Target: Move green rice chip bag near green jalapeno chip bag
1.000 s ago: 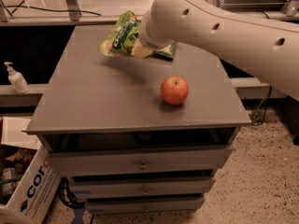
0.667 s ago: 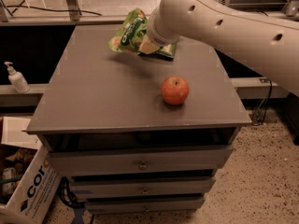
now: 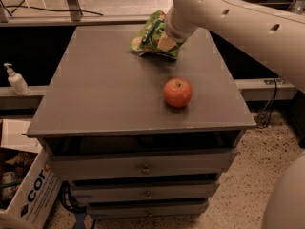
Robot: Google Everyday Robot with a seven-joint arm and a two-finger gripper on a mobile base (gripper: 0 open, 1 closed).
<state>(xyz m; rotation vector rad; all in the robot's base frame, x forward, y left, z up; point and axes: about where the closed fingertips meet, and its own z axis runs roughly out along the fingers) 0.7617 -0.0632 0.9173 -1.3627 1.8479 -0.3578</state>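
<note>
Upper middle of the frame, the green rice chip bag (image 3: 150, 34) sits tilted at the back of the cabinet top (image 3: 105, 94), against the gripper (image 3: 166, 43); whether that is clamped on it I cannot tell. Just right, a darker edge looks like the green jalapeno chip bag (image 3: 170, 53). A careless release could drop the puffy bag onto it or over the far edge.

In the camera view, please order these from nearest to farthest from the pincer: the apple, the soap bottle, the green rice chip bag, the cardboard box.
The pincer is at the back of the cabinet top.
1. green rice chip bag: right at the pincer.
2. apple: in front, toward the right.
3. soap bottle: far left, on a ledge.
4. cardboard box: lower left, on the floor.
</note>
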